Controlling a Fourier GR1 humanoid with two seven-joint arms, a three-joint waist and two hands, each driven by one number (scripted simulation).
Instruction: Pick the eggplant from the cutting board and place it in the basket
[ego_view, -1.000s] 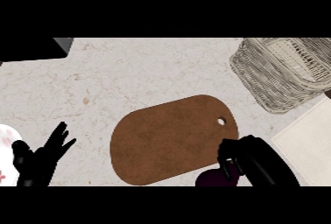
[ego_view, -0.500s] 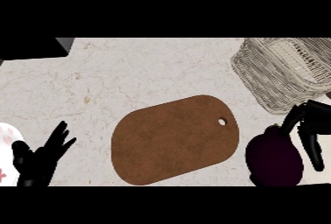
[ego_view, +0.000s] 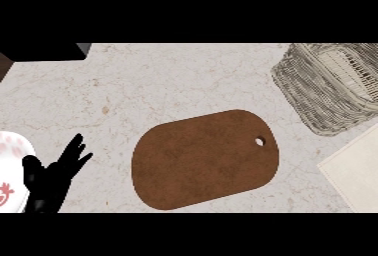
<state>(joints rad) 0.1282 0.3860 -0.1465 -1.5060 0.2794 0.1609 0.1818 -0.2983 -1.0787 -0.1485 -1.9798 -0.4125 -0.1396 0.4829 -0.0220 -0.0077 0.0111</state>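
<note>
Eggplant is nowhere in my view at this moment: the brown cutting board (ego_view: 205, 160) lies bare in the middle of the pale counter (ego_view: 170, 85), its small hang-hole toward the right, and I can make out nothing dark inside the wicker basket (ego_view: 332, 85) at the upper right, though its far side runs out of the picture, so I cannot say where the vegetable is. My right hand shows nowhere either, so I cannot tell how its fingers stand or whether they carry anything. My left hand (ego_view: 52, 175) rests at the lower left edge with fingers spread and pointing up, touching nothing, parked well clear of the board. Just beside it sits a white plate (ego_view: 11, 155) with red marks, and a pale cloth (ego_view: 354, 172) lies below the basket.
</note>
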